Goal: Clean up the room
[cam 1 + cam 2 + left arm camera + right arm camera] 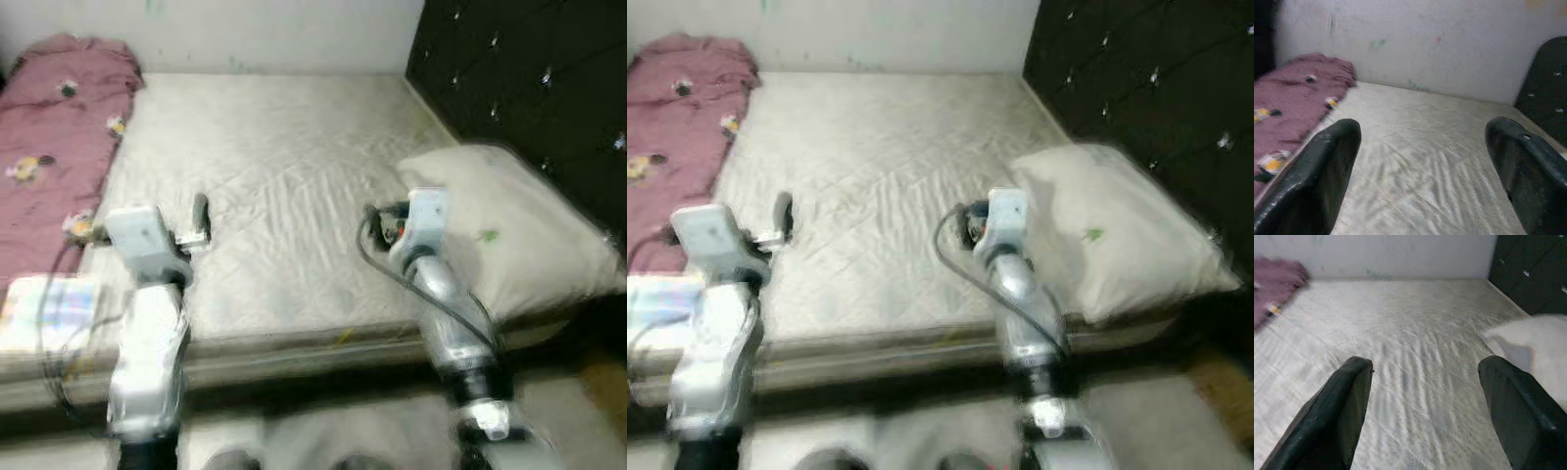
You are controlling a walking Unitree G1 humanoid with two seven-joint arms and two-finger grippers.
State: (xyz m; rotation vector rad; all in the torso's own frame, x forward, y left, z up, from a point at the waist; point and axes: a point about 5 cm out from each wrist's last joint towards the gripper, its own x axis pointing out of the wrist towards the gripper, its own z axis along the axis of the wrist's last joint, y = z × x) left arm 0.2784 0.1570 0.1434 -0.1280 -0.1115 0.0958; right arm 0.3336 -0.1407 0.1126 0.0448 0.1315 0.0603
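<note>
left gripper (1422, 161): fingers spread wide, nothing between them; held over the near left part of the mattress.
right gripper (1425, 401): fingers spread wide too, nothing held; over the near middle of the mattress, just left of the pillow.
mattress (284, 186): bare, off-white, quilted, creased; wrist views show the stitching that head views blur.
pillow (509, 230): white, on the right side of the mattress against the headboard; right wrist view catches its far left part only.
blanket (54, 147): pink with small printed figures, bunched along the left edge of the mattress up to the wall; left wrist view shows it beside the left finger.
headboard (529, 78): black, tufted, on the right.
wall (1425, 44): pale, scuffed, behind the far edge of the bed.
patterned item (49, 304): pale, multicoloured, at the near left corner; too blurred to identify.
</note>
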